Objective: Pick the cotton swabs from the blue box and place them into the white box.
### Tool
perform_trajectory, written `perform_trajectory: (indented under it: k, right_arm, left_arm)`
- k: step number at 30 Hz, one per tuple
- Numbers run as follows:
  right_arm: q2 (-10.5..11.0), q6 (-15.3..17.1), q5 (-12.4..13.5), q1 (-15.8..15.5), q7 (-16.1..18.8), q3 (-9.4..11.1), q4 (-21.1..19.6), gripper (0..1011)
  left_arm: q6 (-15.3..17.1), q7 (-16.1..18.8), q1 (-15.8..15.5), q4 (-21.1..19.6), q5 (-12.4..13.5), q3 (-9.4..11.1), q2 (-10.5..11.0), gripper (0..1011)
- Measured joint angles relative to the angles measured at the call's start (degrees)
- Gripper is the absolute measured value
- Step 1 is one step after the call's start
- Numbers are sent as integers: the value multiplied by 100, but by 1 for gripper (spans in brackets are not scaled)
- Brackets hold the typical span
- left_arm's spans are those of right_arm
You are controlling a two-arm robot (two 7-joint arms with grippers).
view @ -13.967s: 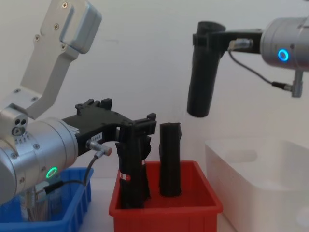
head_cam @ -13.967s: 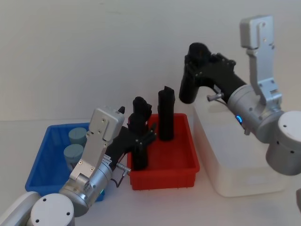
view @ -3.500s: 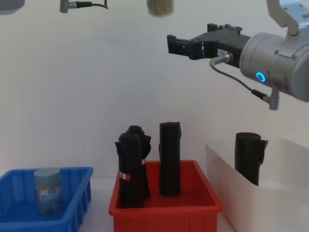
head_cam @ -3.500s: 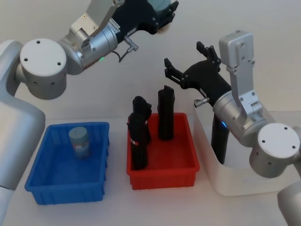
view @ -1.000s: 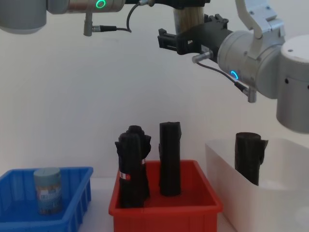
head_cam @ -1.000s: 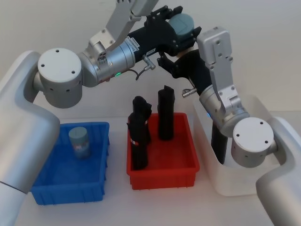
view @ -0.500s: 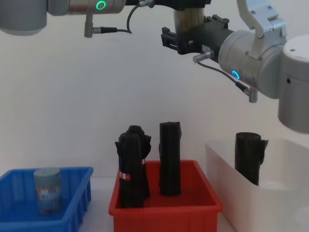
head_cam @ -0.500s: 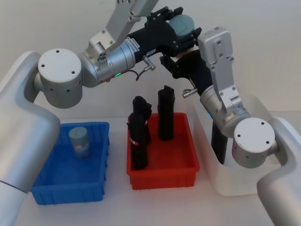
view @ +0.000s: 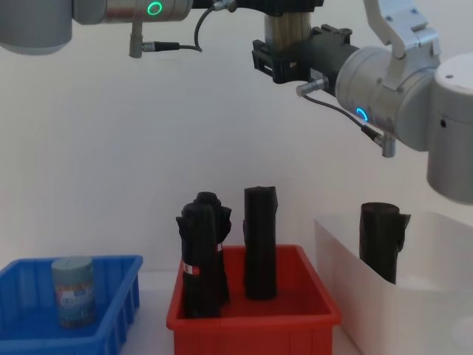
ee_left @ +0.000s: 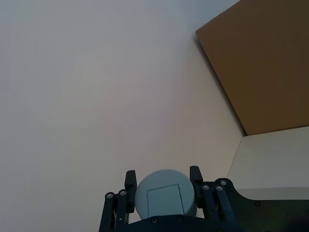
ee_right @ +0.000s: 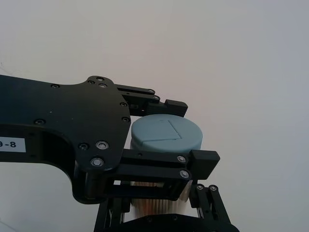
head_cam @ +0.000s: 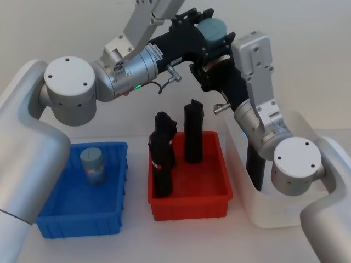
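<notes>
The left gripper (head_cam: 211, 34) held a swab tub (head_cam: 211, 27) aloft; the right gripper (view: 267, 58) closed around its base.

One tub of cotton swabs (head_cam: 211, 28) held high in the air, grey lid up, another tub (head_cam: 92, 166) upright in the blue box (head_cam: 49, 211), white box (head_cam: 285, 215) at right
</notes>
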Motion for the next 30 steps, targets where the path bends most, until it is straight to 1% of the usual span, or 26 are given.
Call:
perform_trajectory:
  k: [14, 16, 17, 19, 21, 23, 24, 25, 26, 30]
  right_arm:
    - [1, 4, 0, -6, 8, 1, -7, 652]
    - [-2, 4, 0, -7, 24, -15, -7, 652]
    - [0, 4, 0, -7, 23, -13, -7, 652]
    - [0, 4, 0, -7, 23, -13, -8, 652]
    - [0, 3, 0, -6, 22, -11, -8, 652]
    - [0, 3, 0, -7, 20, -11, -8, 652]
    - [0, 3, 0, -6, 20, -10, -8, 652]
    - [0, 3, 0, -6, 20, -10, -8, 652]
    - [0, 3, 0, -6, 20, -10, -8, 652]
    - [6, 3, 0, -8, 20, -3, -9, 652]
  left_arm:
    - [-4, -2, -2, 7, -5, 0, 0, 689]
    - [-4, -1, -2, 7, -5, 1, -1, 726]
    - [-4, -1, -2, 7, -4, 0, -1, 771]
    - [-4, 0, -2, 7, -4, 1, -1, 803]
    - [-4, 0, -2, 7, -4, 1, -1, 877]
    - [-4, 0, -2, 7, -4, 1, 0, 902]
    - [-4, 0, -2, 7, -4, 1, 0, 957]
    - [-4, -1, -2, 7, -4, 1, 0, 968]
    - [-4, -1, -2, 7, -4, 1, 0, 1003]
    - [-4, 0, -2, 7, -4, 0, 0, 1004]
